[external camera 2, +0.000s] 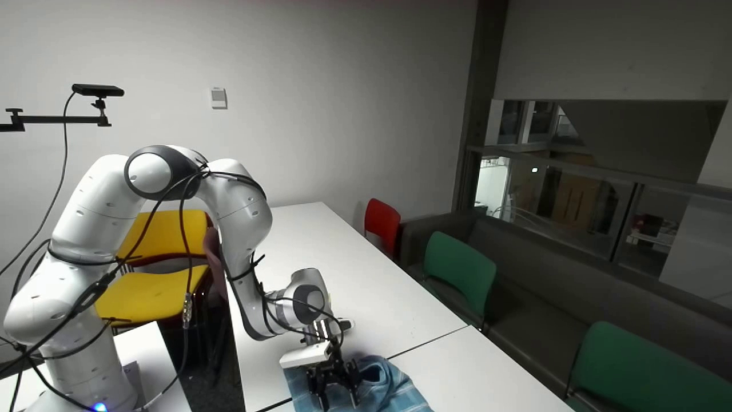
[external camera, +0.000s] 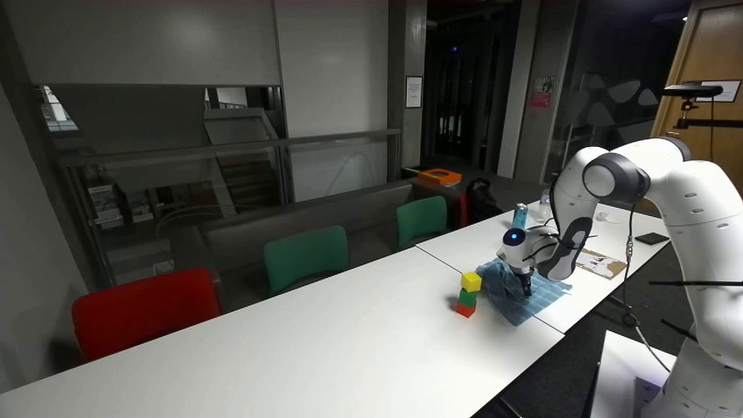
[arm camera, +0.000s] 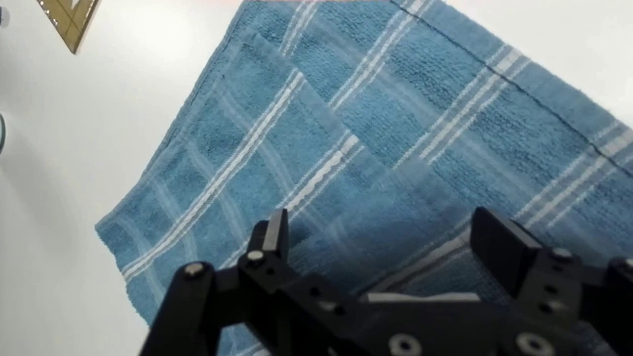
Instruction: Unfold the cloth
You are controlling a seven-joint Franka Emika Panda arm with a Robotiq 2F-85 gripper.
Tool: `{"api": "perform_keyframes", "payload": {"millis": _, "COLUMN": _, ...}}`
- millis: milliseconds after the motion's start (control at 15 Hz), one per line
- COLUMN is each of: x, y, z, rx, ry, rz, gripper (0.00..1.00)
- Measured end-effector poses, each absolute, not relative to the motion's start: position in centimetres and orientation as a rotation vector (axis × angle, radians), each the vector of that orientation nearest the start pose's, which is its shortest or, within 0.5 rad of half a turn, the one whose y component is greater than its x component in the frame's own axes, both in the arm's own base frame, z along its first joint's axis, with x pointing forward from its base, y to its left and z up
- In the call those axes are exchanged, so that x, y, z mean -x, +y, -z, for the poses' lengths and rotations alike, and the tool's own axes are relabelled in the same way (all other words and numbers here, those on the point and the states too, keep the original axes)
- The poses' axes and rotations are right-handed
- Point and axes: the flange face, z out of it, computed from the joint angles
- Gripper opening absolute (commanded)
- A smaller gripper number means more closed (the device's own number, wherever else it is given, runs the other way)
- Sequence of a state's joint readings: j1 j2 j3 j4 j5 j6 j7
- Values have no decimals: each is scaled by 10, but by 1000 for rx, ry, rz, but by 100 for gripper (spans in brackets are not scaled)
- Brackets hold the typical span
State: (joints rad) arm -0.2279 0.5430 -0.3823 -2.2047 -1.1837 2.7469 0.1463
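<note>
well, 1 can (external camera: 520, 216) and 1 bottle (external camera: 544, 210) stand near the cloth (external camera: 512, 302).

1. A shared meeting area of an office or campus kind is indicated.
2. White tables (external camera: 290, 360) are set end to end, lined by 2 green chairs (external camera: 306, 258) and a red chair (external camera: 145, 310).
3. A long grey sofa (external camera 2: 549, 280) is placed behind the green chairs.
4. Stairs (external camera: 249, 184) are seen beyond a railing (external camera: 336, 137).
5. A framed notice (external camera: 413, 92) is fixed to a pillar (external camera: 415, 52).
6. A lab note is added by a robot arm (external camera: 705, 206), mounted beside the tables.
</note>
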Motion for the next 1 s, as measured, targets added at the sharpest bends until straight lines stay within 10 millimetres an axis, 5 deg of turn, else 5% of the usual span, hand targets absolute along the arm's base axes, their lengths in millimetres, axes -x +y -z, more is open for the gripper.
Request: {"api": "perform_keyframes", "payload": {"millis": 1000, "x": -440, "y": -274, "z": -128, "rx": -2519, "ry": 560, "rz": 255, "gripper": 100}}
